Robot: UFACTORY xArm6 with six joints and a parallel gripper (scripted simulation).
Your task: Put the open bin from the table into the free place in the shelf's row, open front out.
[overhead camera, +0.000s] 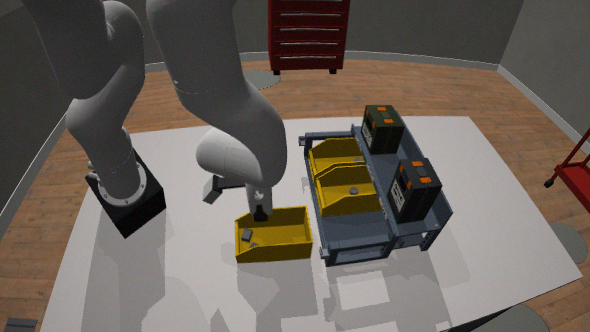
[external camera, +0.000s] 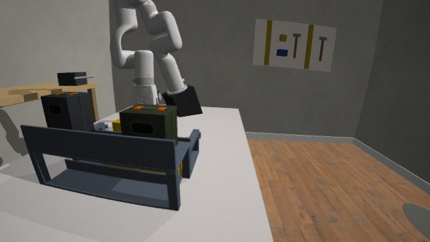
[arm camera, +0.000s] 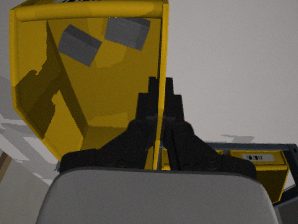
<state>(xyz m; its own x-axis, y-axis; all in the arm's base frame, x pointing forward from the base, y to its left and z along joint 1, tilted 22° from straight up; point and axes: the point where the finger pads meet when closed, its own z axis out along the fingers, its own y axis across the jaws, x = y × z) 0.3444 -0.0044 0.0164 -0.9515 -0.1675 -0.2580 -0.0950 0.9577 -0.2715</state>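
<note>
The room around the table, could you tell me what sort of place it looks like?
Most likely a workshop or tool room: a red drawer cabinet stands at the back wall, a board with hammers hangs there, and a wooden workbench sits beside the table.
</note>
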